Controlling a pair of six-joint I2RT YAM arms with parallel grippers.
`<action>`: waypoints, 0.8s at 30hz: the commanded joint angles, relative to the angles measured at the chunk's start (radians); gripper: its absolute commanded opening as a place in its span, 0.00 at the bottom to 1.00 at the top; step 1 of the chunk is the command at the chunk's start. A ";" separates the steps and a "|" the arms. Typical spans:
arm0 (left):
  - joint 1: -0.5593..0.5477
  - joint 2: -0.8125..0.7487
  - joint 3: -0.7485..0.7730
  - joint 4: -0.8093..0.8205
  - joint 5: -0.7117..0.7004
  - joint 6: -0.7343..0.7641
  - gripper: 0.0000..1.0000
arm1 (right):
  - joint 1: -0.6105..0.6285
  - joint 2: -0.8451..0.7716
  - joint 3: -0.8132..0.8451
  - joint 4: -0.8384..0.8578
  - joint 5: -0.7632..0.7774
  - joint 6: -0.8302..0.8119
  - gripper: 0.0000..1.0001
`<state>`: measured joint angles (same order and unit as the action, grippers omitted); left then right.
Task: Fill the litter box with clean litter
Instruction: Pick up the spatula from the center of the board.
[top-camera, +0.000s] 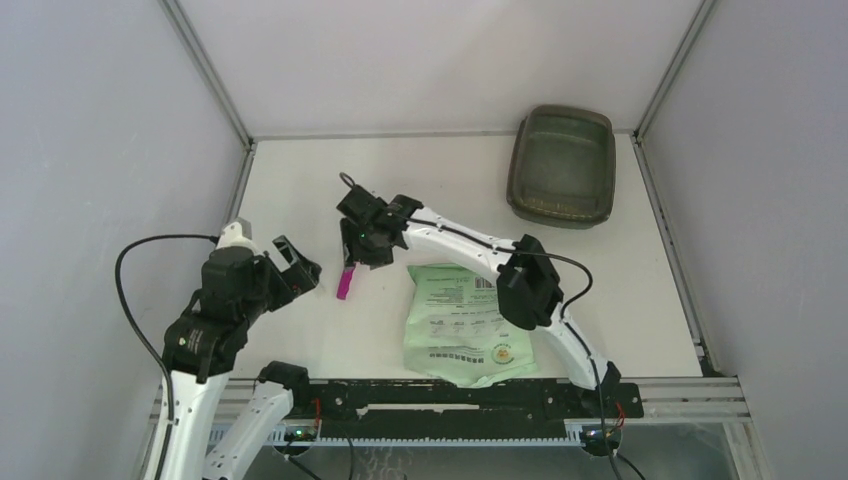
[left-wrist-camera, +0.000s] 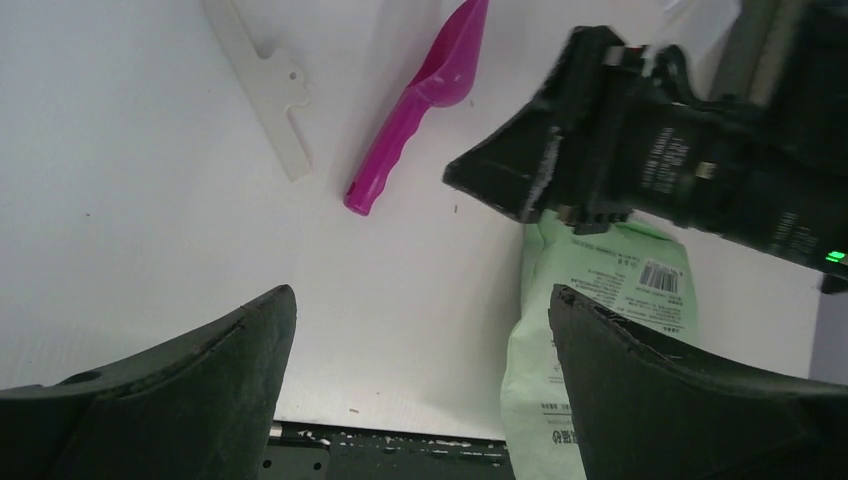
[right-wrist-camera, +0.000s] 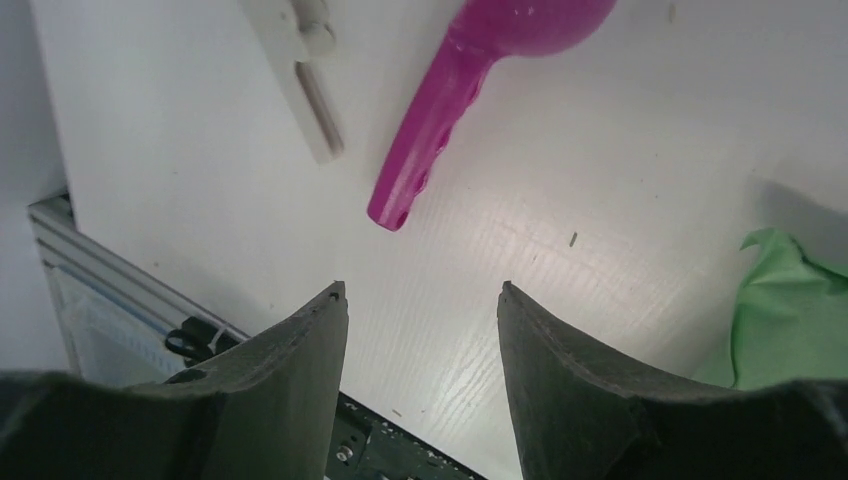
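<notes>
The litter box (top-camera: 561, 165), a dark grey-brown tray, stands at the table's back right, far from both arms. The clean litter is in its bag on the table. A magenta scoop (top-camera: 346, 283) lies left of this light-green printed bag (top-camera: 465, 325). My right gripper (top-camera: 362, 245) hovers over the scoop's far end. In the right wrist view its jaws (right-wrist-camera: 420, 295) are open and empty, with the scoop's handle (right-wrist-camera: 425, 160) just beyond the tips. My left gripper (top-camera: 300, 270) is wide open and empty, left of the scoop (left-wrist-camera: 415, 110); bare table lies between its fingers (left-wrist-camera: 420, 300).
A white flat plastic piece (left-wrist-camera: 265, 85) lies on the table left of the scoop, also in the right wrist view (right-wrist-camera: 300, 70). The bag's edge (left-wrist-camera: 590, 330) sits by my left gripper's right finger. A black rail (top-camera: 440, 395) runs along the near edge. Grey walls enclose the table.
</notes>
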<state>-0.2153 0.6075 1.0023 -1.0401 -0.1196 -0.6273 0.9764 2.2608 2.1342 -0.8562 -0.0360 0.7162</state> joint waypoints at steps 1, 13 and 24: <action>0.008 -0.047 -0.022 -0.027 0.062 -0.018 1.00 | 0.017 0.047 0.114 -0.077 0.098 0.090 0.64; 0.006 -0.165 -0.013 -0.126 0.159 0.009 1.00 | 0.055 0.161 0.144 -0.018 0.255 0.257 0.63; -0.035 -0.221 -0.006 -0.186 0.146 -0.018 1.00 | 0.082 0.249 0.205 0.067 0.304 0.328 0.63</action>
<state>-0.2440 0.4088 0.9813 -1.2301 0.0055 -0.6304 1.0412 2.4767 2.2589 -0.8108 0.2184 0.9897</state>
